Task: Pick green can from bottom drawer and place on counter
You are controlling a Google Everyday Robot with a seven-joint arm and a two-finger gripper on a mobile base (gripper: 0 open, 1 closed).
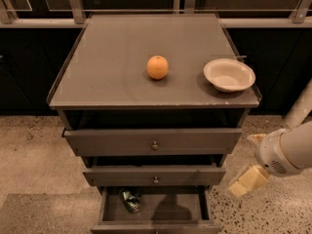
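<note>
The green can (129,200) lies on its side in the left part of the open bottom drawer (156,225), dark green with pale markings. The counter (107,67) is the flat grey top of the cabinet. My gripper (250,161) hangs to the right of the cabinet at the height of the middle drawer, well apart from the can. Its two pale fingers (246,180) are spread, so it is open, with nothing between them.
An orange fruit (157,67) sits mid-counter and a white bowl (229,74) at its right front corner. The two upper drawers (154,141) with round knobs are pulled out a little and overhang the bottom one. Speckled floor surrounds the cabinet.
</note>
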